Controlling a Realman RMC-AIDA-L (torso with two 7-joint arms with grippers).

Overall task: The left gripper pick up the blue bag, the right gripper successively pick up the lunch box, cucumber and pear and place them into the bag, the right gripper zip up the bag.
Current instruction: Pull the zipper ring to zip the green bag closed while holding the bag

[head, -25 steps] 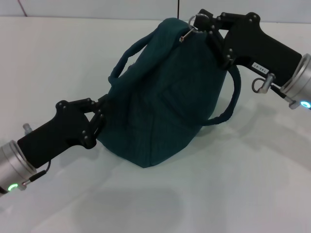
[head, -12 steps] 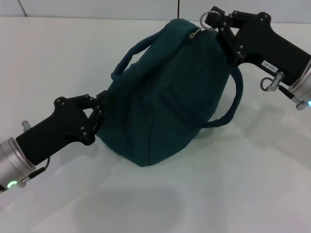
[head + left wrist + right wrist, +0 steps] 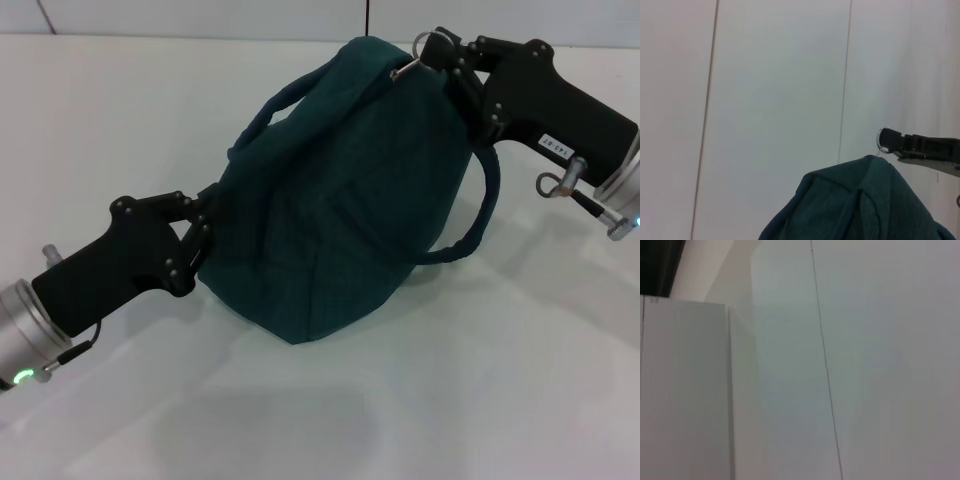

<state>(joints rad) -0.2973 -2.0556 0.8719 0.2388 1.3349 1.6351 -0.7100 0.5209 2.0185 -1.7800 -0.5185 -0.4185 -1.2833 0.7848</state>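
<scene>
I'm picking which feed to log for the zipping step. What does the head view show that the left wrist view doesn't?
Only the head view shows the left gripper clamped on the blue bag's lower corner, the bag's two handles, and the white table. The left wrist view shows more of the wall panels behind. Both show the bag's top and the right gripper pinching the zipper ring.

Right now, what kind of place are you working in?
Probably a lab or test bench: a bare white table, plain pale wall panels, and only the bag held between the left gripper and the right gripper.
</scene>
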